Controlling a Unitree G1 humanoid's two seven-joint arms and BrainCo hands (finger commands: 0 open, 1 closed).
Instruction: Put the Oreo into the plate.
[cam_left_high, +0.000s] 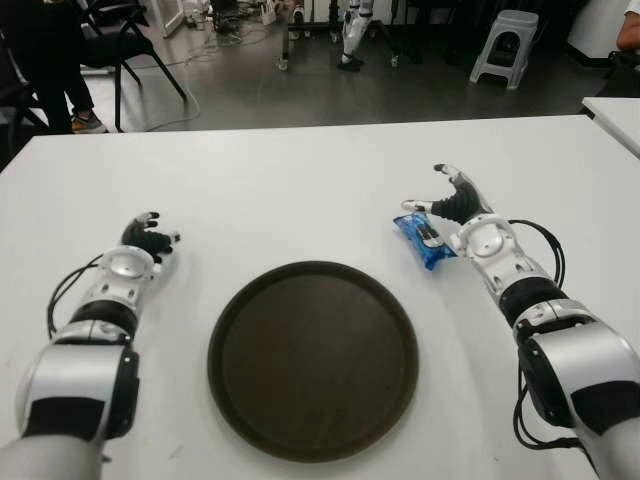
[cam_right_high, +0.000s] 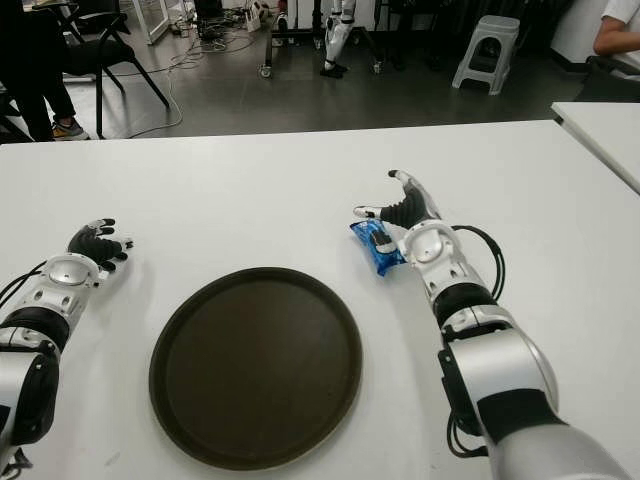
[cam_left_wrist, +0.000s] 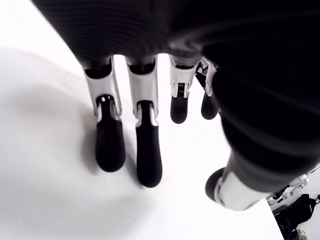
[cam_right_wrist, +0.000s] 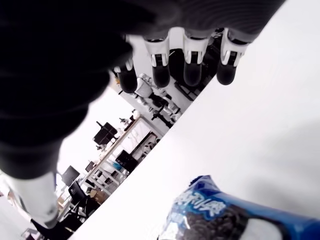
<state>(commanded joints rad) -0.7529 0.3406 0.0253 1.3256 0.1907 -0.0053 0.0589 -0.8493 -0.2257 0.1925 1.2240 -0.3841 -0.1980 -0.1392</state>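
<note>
Worktop (cam_left_high: 300, 180): white, flat, carrying all items listed.

Plate (cam_left_high: 312, 358): round, dark brown, raised rim, lying flat at the near centre of the worktop, between the two arms. Nothing lies in it.

Oreo (cam_left_high: 422, 238): blue packet, lying on the worktop just beside the plate's far right edge, apart from the rim. The right wrist view shows its printed blue wrapper and dark biscuit picture (below the palm, not enclosed by the fingers).

Right hand (cam_left_high: 452, 205): over the Oreo's right side, fingers extended and spread, thumb out toward the packet's far end. It is released and grips nothing; whether the palm touches the packet cannot be told.

Left hand (cam_left_high: 148, 238): on the left of the plate, well apart from it, fingers loosely extended above the worktop, holding nothing (its wrist view shows only bare white surface beneath the fingertips).

Background: grey floor beyond the worktop, a grey stool (cam_left_high: 506, 45), chair legs (cam_left_high: 125, 60).
</note>
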